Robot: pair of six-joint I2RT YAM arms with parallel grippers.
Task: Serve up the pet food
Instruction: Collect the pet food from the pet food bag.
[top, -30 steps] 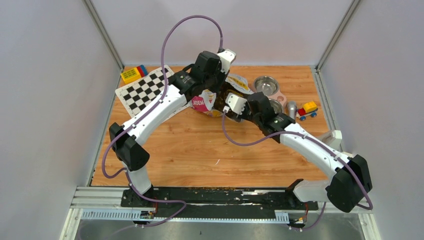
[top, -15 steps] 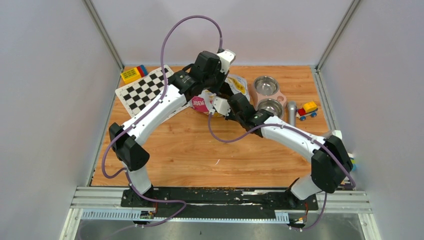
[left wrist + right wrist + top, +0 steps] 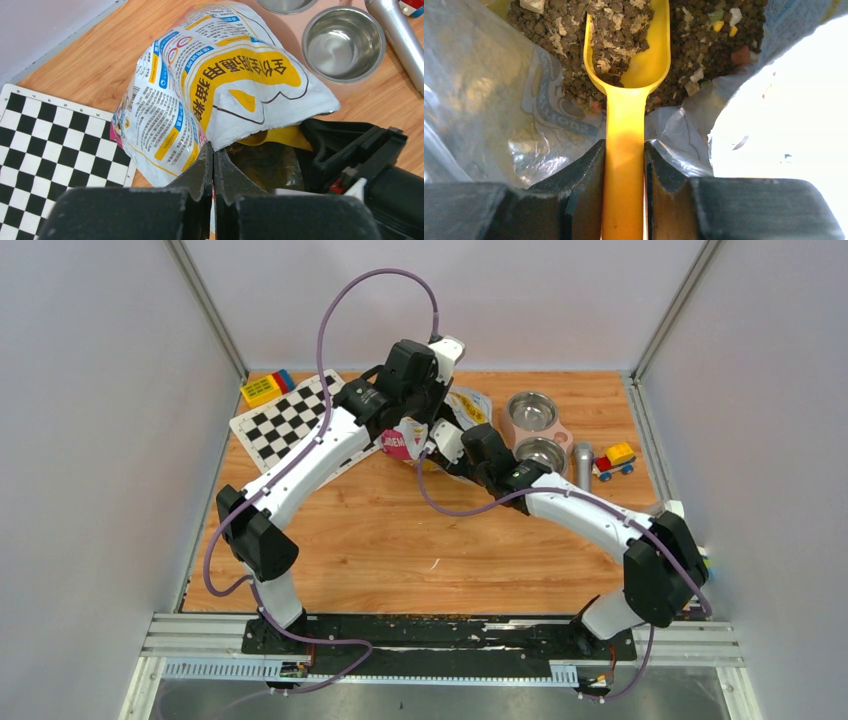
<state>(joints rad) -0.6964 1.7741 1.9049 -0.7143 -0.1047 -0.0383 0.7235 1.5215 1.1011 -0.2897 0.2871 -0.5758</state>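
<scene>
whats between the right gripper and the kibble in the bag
The yellow scoop: the right gripper clamps its handle, and its bowl reaches into the pet food. The right wrist view shows it.

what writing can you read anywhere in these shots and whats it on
"通用猫粮": big black characters on yellow on the bag, upside down in the left wrist view; the characters before them are unclear
small print on its side: too small to read
white letters on its pink patch, top view: blurred and partly hidden
</scene>
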